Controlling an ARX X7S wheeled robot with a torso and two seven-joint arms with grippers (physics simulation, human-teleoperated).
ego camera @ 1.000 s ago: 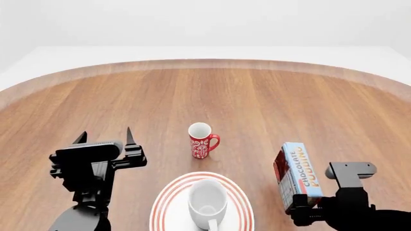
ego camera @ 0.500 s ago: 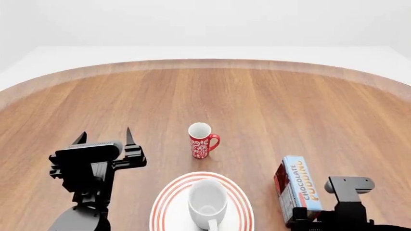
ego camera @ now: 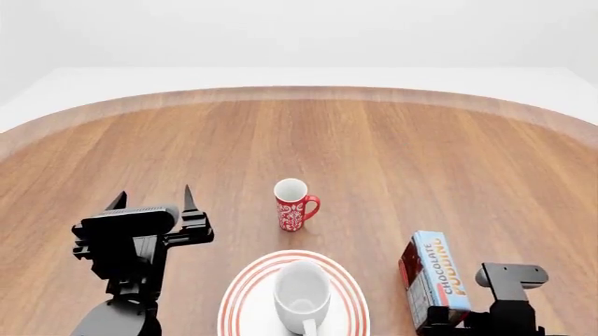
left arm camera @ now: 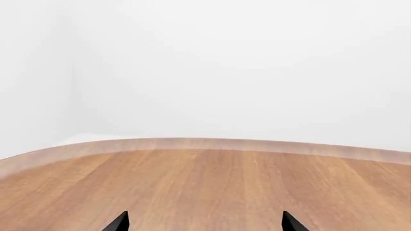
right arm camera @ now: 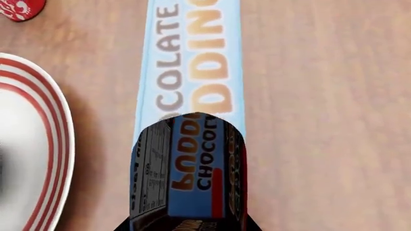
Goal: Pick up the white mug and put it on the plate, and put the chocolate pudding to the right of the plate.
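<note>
Over at the left, the left gripper (ego camera: 151, 198) hangs above the wooden table (ego camera: 421, 154) with its two pointed fingertips (ego camera: 188, 198) spread wide and nothing between them; its own camera sees only bare wood and the pale wall past those tips.

Moving toward the middle, the plate (ego camera: 245, 294) with red rings sits at the near edge of the table, and the white mug (ego camera: 301, 295) stands upright on it, mouth up, handle pointing toward the robot. Just beyond the plate, a little apart from it, stands a small red mug (ego camera: 293, 204) with white pattern, handle to its right.

Further right, the chocolate pudding (ego camera: 433, 278) box lies to the right of the plate, near it but not touching, its light blue lettered face up. The right gripper (ego camera: 439, 320) is at its near end, closed around the box; the wrist camera looks straight along the carton with the plate's rim (right arm camera: 45, 159) beside it. Whether the box rests on the wood, I cannot tell.
</note>
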